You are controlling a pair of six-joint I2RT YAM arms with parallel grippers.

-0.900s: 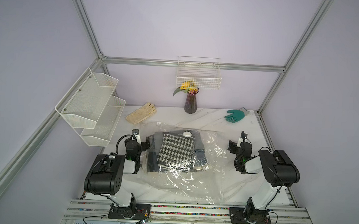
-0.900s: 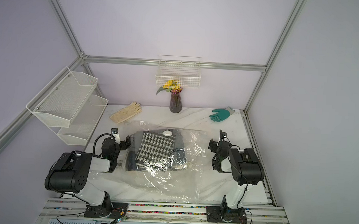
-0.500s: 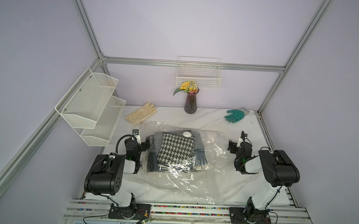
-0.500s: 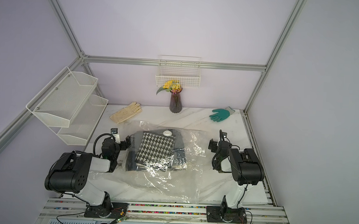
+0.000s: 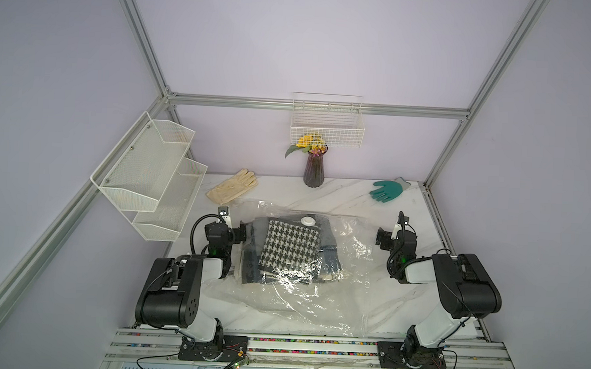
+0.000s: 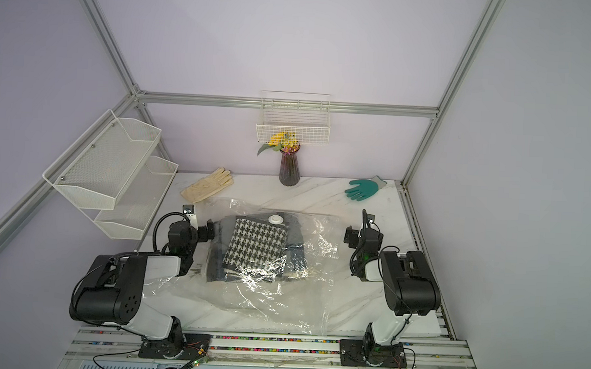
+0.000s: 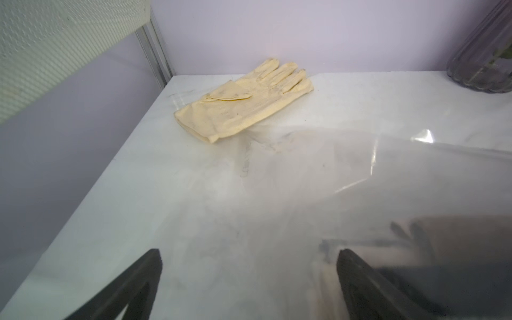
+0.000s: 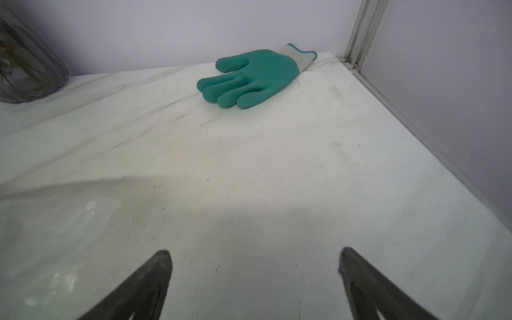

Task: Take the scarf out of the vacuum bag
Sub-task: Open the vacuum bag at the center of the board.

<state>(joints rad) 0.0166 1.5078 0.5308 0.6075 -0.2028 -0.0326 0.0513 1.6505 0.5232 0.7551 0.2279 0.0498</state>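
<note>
**Both grippers waiting wide open, scarf lying inside the bag**

The left gripper (image 7: 248,253) is holding its jaws spread wide with nothing between them. In the left wrist view one of its fingers (image 7: 360,277) is showing through clear film, so it may be touching the bag's edge, though the blur is making that hard to tell. The right gripper (image 8: 253,252) is likewise standing fully spread over bare marble, just off the bag's right edge and gripping nothing.

Between the two arms the vacuum bag (image 5: 344,292) is lying flat and crinkled on the table (image 5: 335,198). Its long axis is running from the back of the table toward the front rail, and its white valve cap (image 5: 308,221) is facing up at the far end. The bag is holding the scarf (image 5: 290,249), folded with a black-and-white houndstooth panel uppermost. The scarf is sitting in the bag's far left part, its length pointing from the cap toward the front and leaning slightly left.

Farther out, a dark ribbed vase (image 5: 313,172) is holding yellow flowers (image 5: 308,142) below a wire basket (image 5: 326,131) on the back wall. A cream glove (image 5: 232,190) and a green glove (image 5: 387,191) are lying near the back corners, beside a two-tier mesh shelf (image 5: 149,170).

Against the earlier frames both arms are showing a slight shift, the grippers a little higher: bag and scarf are keeping the same places
</note>
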